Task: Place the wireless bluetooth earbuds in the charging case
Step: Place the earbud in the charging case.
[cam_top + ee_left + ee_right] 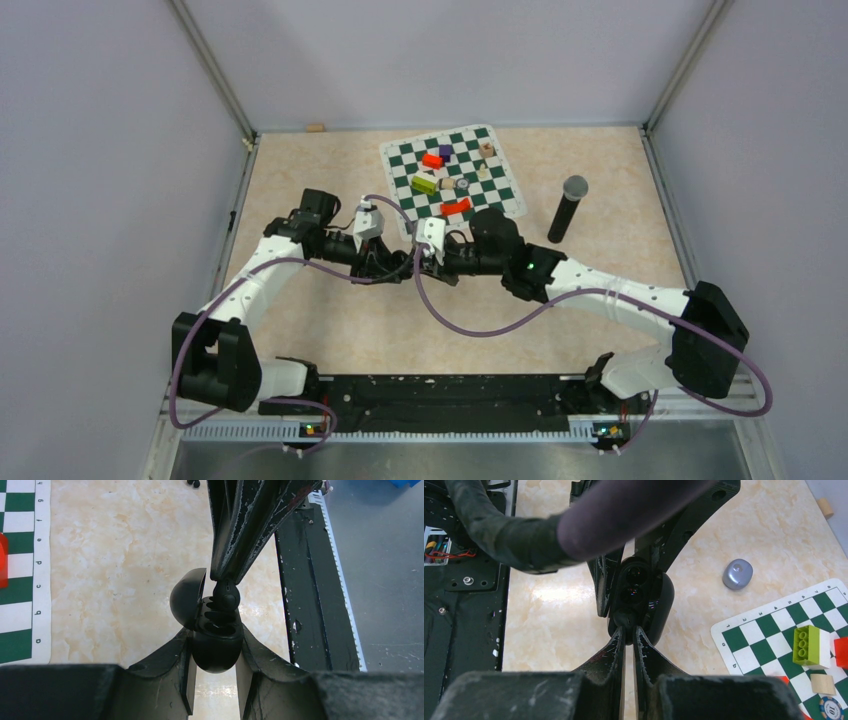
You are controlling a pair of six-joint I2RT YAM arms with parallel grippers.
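One black earbud (227, 594) is pinched in the tips of the right gripper (628, 630), whose fingers are almost pressed together. It rests at the rim of the black charging case (215, 657) but is not seated. The left gripper (216, 640) is clamped on the case's rounded body, holding it over the marbled table (125, 555) with the lid (187, 596) swung open and both wells seemingly empty. By my reading the task is at an early stage: this bud needs pushing home, and the other buds, which I cannot pick out, are yet to go in.
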